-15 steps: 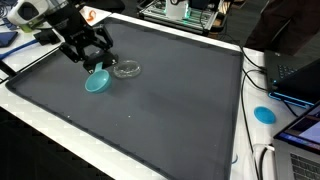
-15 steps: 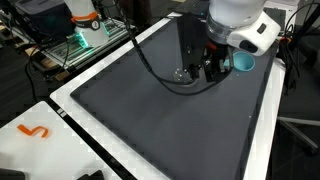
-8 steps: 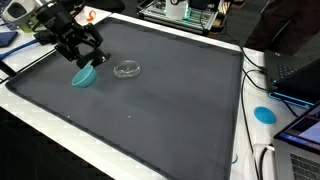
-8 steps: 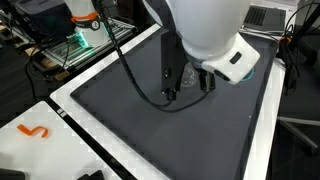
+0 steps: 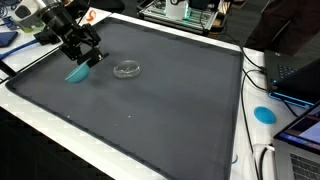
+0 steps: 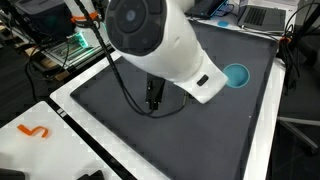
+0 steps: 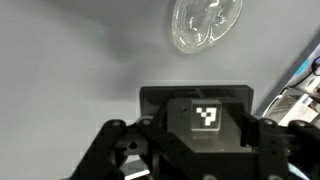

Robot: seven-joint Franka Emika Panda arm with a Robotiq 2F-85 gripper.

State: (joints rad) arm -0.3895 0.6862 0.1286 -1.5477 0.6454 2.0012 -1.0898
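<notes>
While the gripper [image 5: 84, 58] holds the bowl [image 5: 76, 73], the glass dish [image 5: 126, 69] lies empty.

Light was even, bright; faint shadow lay beneath gripper [image 5: 84, 57]; glass dish [image 7: 205, 22] beyond it glinted; near arm [image 6: 165, 50] blurred.

Jaws gripping teal bowl [image 5: 77, 72], clear glass dish [image 5: 126, 69] nearby, dark mat [image 5: 170, 100]

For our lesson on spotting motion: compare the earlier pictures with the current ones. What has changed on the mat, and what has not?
The gripper moved with the teal bowl away from the clear glass dish, toward the edge of the dark mat. The bowl stays at its fingers; they clamp it. The dish and mat stayed put.
</notes>
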